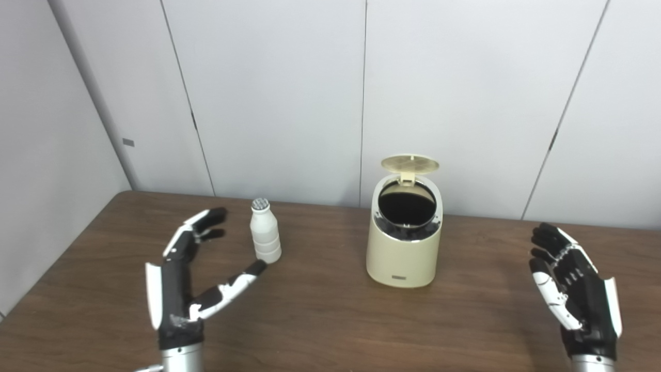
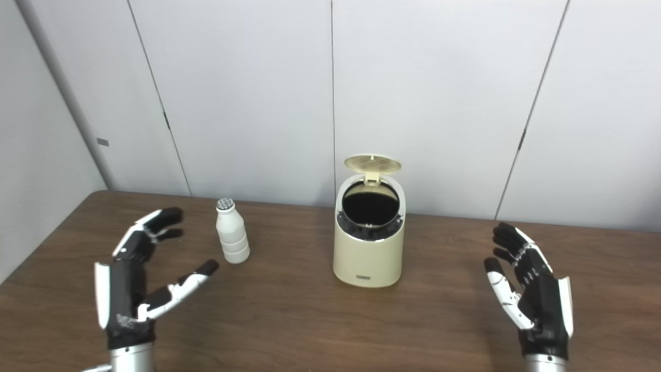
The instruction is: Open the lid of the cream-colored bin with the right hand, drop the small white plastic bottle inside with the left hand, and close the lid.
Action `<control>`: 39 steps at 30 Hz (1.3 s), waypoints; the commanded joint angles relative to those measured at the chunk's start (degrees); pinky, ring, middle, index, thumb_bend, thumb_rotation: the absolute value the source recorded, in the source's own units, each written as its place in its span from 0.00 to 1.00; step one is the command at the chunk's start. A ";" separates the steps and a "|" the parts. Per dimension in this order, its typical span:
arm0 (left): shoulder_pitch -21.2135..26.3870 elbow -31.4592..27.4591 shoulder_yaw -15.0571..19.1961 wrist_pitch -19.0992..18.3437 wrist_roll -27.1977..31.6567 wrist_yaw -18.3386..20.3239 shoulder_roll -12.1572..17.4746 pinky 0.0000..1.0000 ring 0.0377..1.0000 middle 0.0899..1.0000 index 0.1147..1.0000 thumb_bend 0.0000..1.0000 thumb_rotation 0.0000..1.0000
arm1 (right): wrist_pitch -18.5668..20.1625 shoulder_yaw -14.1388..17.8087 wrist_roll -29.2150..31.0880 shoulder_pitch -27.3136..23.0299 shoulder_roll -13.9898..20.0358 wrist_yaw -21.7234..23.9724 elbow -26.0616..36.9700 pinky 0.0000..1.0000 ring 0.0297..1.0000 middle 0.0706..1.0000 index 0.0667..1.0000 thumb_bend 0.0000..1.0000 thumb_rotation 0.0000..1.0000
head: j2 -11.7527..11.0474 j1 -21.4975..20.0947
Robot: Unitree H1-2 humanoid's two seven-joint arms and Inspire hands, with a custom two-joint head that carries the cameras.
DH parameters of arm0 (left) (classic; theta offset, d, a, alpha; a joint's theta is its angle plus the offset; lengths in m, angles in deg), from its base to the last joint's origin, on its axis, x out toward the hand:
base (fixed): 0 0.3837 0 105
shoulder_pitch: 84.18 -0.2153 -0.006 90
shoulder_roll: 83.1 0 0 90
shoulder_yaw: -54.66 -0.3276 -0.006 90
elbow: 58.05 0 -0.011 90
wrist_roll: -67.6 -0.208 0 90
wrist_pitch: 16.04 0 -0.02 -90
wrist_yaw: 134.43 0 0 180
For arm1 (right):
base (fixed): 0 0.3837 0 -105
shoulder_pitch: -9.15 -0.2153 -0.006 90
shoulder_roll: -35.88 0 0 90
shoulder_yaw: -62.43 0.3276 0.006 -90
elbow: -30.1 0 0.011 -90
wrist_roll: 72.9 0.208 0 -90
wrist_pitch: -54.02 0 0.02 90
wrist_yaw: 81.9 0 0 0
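Open left hand [image 1: 178, 281] beside upright bottle [image 1: 265, 232]

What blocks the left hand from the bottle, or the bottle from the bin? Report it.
Nothing visible. The left hand is open just left of the upright bottle, bare table between them. From bottle to bin the tabletop is free, and the lid stands raised.

Bin: cream-colored bin [image 2: 367, 258] upright on my table [image 2: 310, 320], lid [image 2: 373, 164] flipped up.
Bottle: white plastic bottle [image 2: 232, 232] upright, left of bin.
My left hand [image 2: 135, 279]: spread, empty, near bottle.
My right hand [image 2: 532, 289]: partly curled, empty, well apart from bin.
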 commanded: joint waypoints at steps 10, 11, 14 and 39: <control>6.62 2.36 2.28 -2.46 -4.65 -1.06 1.76 0.67 0.78 0.77 0.72 0.93 0.16 | -2.19 0.20 -0.81 1.41 2.00 -0.35 -1.91 0.74 0.79 0.77 0.77 0.23 0.40 | 0.17 0.54; 7.32 3.72 2.14 -2.95 -5.08 -0.82 2.32 0.67 0.79 0.78 0.73 0.93 0.16 | -2.19 0.19 -0.99 1.42 2.00 -0.48 -1.87 0.74 0.79 0.77 0.77 0.23 0.39 | 0.17 0.54; 9.39 8.03 1.58 -6.06 -6.46 -0.14 3.65 0.67 0.78 0.77 0.75 0.97 0.19 | -2.19 0.06 -1.33 1.51 2.16 -0.62 -1.77 0.73 0.78 0.76 0.76 0.22 0.37 | 0.08 0.49; 13.12 12.28 -3.49 -24.65 -1.82 8.61 8.03 0.90 1.00 1.00 1.00 1.00 0.50 | -2.17 0.22 -1.71 2.05 2.53 -0.46 -0.74 0.72 0.77 0.75 0.75 0.21 0.42 | -0.88 2.26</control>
